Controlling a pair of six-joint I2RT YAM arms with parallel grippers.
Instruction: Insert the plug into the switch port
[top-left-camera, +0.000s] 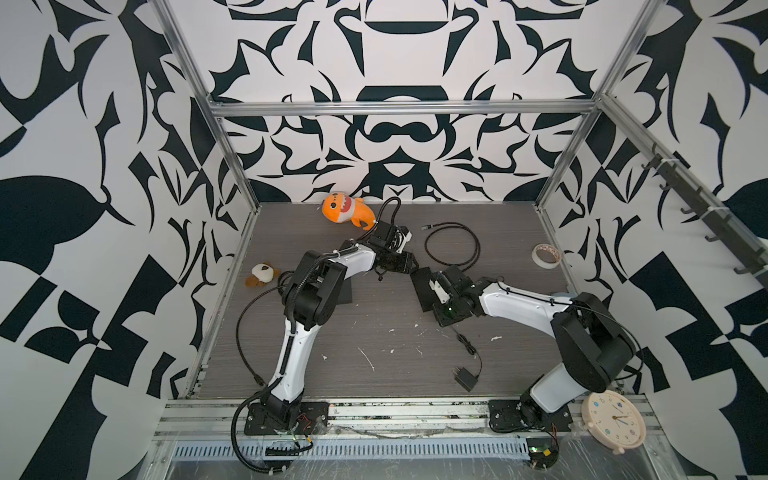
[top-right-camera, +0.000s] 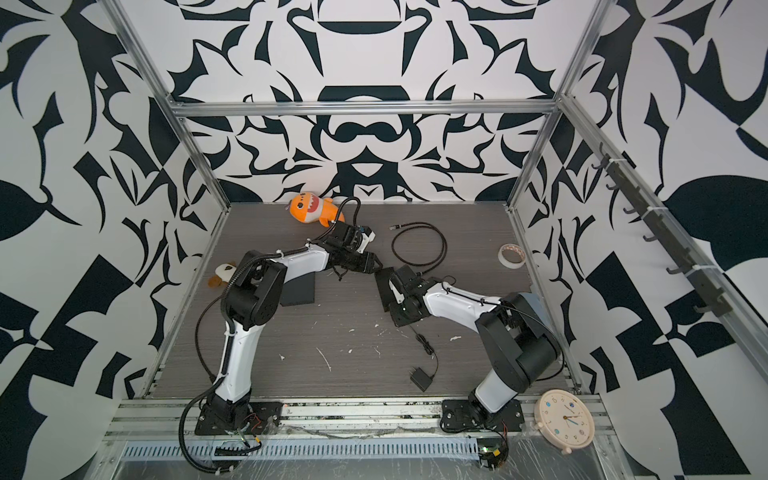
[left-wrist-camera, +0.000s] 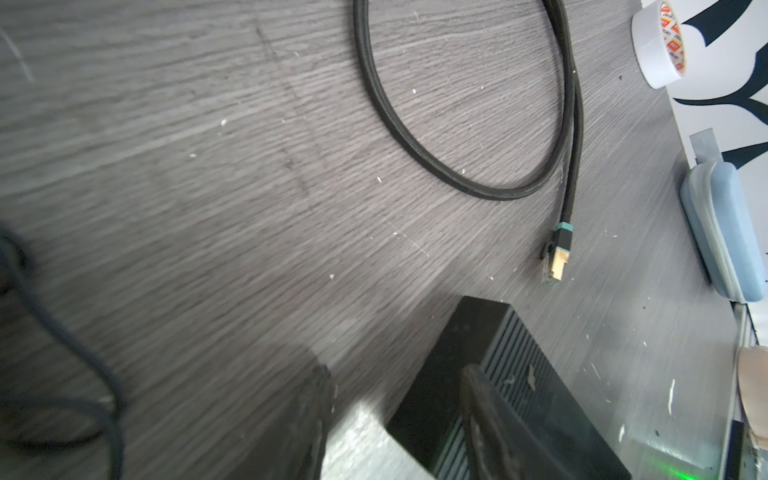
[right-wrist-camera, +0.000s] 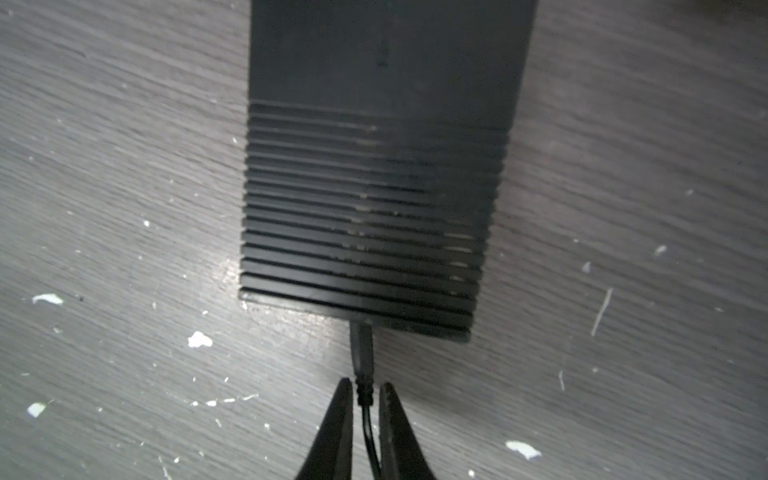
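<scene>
The plug (right-wrist-camera: 362, 347), a slim black barrel, stands with its tip meeting the edge face of the switch (right-wrist-camera: 374, 166), a flat black box with a ribbed top that lies near the middle of the table (top-left-camera: 332, 332). A faint mark on the switch's smooth part is too dim to read. The right gripper (right-wrist-camera: 365, 384) has its jaws drawn close on either side of the plug's tail where the cord (top-left-camera: 465, 340) leaves it. Only slivers of gap show, and I cannot tell whether they pinch it. The left gripper (left-wrist-camera: 395, 372) is at the switch's 11 o'clock corner in both top views. Its jaws are roughly half apart and hold nothing, one finger over the ribs and the other over bare table. From the switch, the cord runs to a black power adapter (top-left-camera: 466, 379) at 5 o'clock. A braided Ethernet cable (top-left-camera: 453, 245) lies coiled at 1 o'clock, its connector (left-wrist-camera: 559, 257) gold with a teal collar. A white tape roll (left-wrist-camera: 660, 45) sits between 2 and 3 o'clock, with red and orange print inside its core too small to read. A cream clock (top-left-camera: 613, 419) lies at 4 o'clock, its numerals illegible.
</scene>
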